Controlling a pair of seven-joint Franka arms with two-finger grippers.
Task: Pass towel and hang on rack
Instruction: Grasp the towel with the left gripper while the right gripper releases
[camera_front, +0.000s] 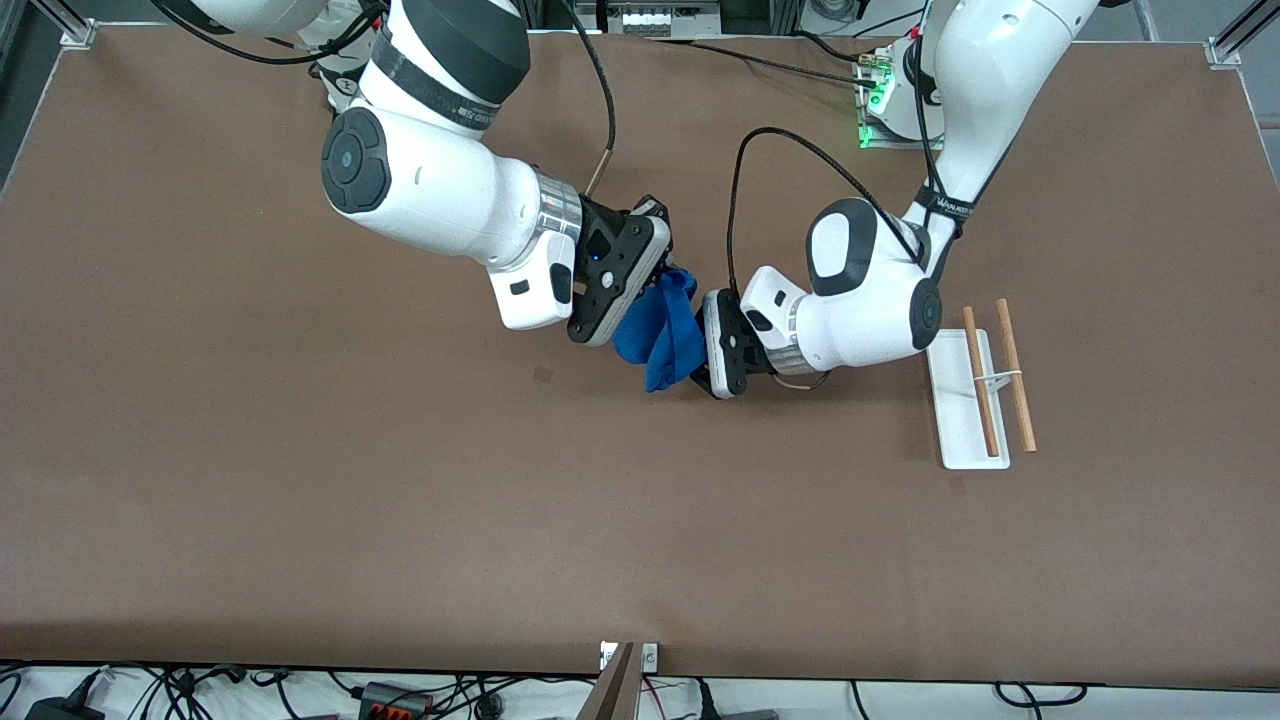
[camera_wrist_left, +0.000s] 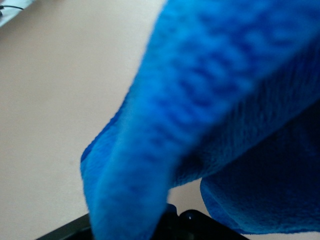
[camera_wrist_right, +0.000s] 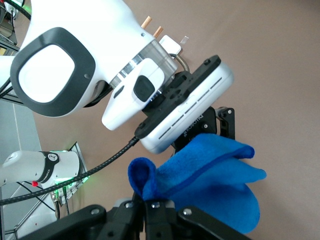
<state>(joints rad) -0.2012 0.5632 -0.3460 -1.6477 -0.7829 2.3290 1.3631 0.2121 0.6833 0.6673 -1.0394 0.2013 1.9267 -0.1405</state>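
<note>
Currently: blue terry towel (camera_front: 660, 335), soft, limp, light; right end effector (camera_front: 655, 290) clamps its corner. Left end effector (camera_front: 702, 345) grip: closed on the towel. You should pinch an edge, then drape over rack (camera_front: 985, 385).

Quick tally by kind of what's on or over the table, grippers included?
Towel: 1, blue towel
Rack: 1, rack with 2 wooden rods
Grippers: 2, right gripper and left gripper, both at the towel
Total: 4
</note>
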